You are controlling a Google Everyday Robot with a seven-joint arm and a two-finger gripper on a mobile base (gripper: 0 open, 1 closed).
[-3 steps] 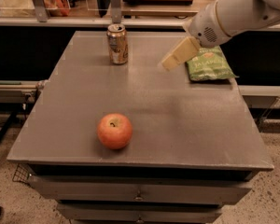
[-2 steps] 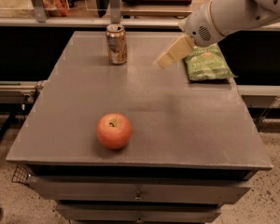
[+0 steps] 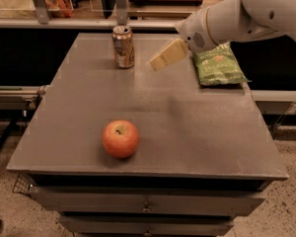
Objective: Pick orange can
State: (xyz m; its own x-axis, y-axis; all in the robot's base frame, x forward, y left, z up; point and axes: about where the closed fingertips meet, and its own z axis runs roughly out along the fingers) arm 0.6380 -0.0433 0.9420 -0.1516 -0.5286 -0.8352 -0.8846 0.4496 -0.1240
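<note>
Orange can stands upright on the bench, near the fingers on their left and not touching them; its print is unreadable. The white arm reaches in from the right, and the fingers slant down-left above the bench, holding nothing. They are fully parted. A green bag lies just to their right, its lettering illegible.

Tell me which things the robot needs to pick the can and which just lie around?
Needed: small tan-orange metal drink can, silver top; cream gripper, in the air near it, not touching.
Just lying around: round red-orange apple; green crinkly snack bag.
</note>
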